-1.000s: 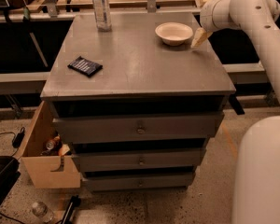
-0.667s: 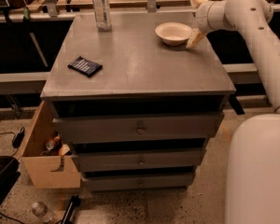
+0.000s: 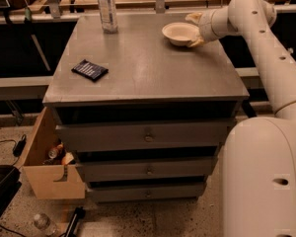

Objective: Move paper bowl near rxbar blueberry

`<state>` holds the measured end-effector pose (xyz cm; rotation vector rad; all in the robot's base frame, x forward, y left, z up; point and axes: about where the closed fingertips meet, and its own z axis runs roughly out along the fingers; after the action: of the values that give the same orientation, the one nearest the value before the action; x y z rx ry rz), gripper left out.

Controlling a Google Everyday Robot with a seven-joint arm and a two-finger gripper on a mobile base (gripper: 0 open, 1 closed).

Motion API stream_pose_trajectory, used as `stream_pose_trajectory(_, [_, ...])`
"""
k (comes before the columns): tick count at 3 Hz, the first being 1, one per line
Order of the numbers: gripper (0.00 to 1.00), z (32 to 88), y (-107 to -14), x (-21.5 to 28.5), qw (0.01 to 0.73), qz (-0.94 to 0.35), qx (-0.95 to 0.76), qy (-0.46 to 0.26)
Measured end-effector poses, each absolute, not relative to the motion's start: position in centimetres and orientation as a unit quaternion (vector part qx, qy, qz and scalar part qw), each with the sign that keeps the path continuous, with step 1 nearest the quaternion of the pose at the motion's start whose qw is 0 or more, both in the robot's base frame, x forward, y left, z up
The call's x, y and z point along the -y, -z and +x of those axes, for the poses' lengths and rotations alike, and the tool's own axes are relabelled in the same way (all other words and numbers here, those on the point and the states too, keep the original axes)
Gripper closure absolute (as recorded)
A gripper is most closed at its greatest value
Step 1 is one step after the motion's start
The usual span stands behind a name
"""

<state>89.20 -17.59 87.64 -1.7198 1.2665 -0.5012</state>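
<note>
The paper bowl [image 3: 179, 33] sits upright at the far right of the grey cabinet top [image 3: 148, 68]. My gripper [image 3: 194, 30] is at the bowl's right rim. It is open, with one pale finger [image 3: 192, 18] behind the rim and the other [image 3: 197, 42] in front of it. The rxbar blueberry [image 3: 90, 70], a flat dark wrapper, lies on the left part of the top, well apart from the bowl.
A clear water bottle [image 3: 107, 8] stands at the far left of the top. The cabinet has closed drawers [image 3: 148, 135] below. An open cardboard box [image 3: 52, 157] sits on the floor at the left. My white arm [image 3: 271, 58] and base [image 3: 264, 181] fill the right side.
My gripper has moved left and slightly down to the bowl's right rim, and its fingers stand closer together. The bowl has shifted slightly left; the bar has not moved.
</note>
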Motion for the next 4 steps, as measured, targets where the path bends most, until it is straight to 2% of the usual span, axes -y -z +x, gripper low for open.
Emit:
stream_pose_trajectory(2, [0.88, 89.3, -86.86, 17.05, 0.453, -0.701, -0.514, 0.196])
stream_pose_trajectory(3, [1.0, 89.37, -86.56, 16.79, 0.452, -0.702, -0.514, 0.194])
stream_pose_trajectory(4, [1.0, 89.37, -86.55, 16.78, 0.452, -0.703, -0.514, 0.194])
